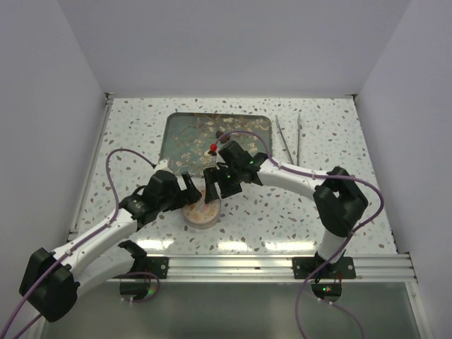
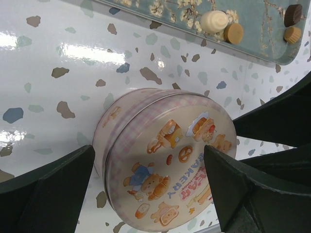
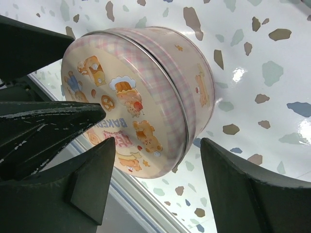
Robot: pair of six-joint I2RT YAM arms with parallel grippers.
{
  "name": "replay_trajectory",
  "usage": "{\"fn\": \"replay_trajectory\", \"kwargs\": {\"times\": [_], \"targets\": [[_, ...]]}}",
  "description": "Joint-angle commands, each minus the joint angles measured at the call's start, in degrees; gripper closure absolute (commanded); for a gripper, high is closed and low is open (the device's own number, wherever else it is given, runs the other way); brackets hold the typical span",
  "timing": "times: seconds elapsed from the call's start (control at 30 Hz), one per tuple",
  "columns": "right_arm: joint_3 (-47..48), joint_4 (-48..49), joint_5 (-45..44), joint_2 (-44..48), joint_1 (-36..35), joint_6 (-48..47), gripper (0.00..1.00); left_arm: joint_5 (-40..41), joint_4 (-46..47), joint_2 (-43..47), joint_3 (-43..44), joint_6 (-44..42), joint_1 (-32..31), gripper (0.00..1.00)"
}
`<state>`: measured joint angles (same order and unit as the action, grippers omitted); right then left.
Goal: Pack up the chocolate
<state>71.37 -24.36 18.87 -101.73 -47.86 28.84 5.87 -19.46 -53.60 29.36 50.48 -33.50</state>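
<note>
A round cream tin (image 1: pixel 201 213) with pink check and bear pictures stands on the table, its lid on. In the left wrist view the tin (image 2: pixel 165 160) lies below and between the wide-apart fingers of my left gripper (image 2: pixel 150 191), which is open. My right gripper (image 3: pixel 155 182) is open too, with its jaws apart over the far rim of the tin (image 3: pixel 136 97) and nothing held. Chocolate lies on the teal tray: a white piece (image 2: pixel 214 21), a caramel one (image 2: pixel 234 33), a dark one (image 2: pixel 293 14) and another caramel one (image 2: pixel 292 34). Both grippers (image 1: pixel 203 187) crowd over the tin.
The teal flowered tray (image 1: pixel 185 133) lies behind the tin, at the middle back of the table. A pair of metal tweezers (image 1: pixel 289 139) rests to the right of the tray. A metal rail (image 1: pixel 282 265) runs along the table's near edge.
</note>
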Motion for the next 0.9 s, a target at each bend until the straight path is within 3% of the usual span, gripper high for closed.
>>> {"fn": "replay_trajectory", "kwargs": {"times": [0.0, 0.87], "targets": [[1.3, 1.2, -1.4, 1.4, 0.6, -0.9, 0.25, 2.0, -1.2, 0.7, 2.0, 1.0, 0.1, 0.0], [3.8, 2.1, -3.6, -2.6, 2.0, -1.6, 0.22, 3.7, -0.9, -2.3, 1.8, 2.2, 0.2, 0.0]]}}
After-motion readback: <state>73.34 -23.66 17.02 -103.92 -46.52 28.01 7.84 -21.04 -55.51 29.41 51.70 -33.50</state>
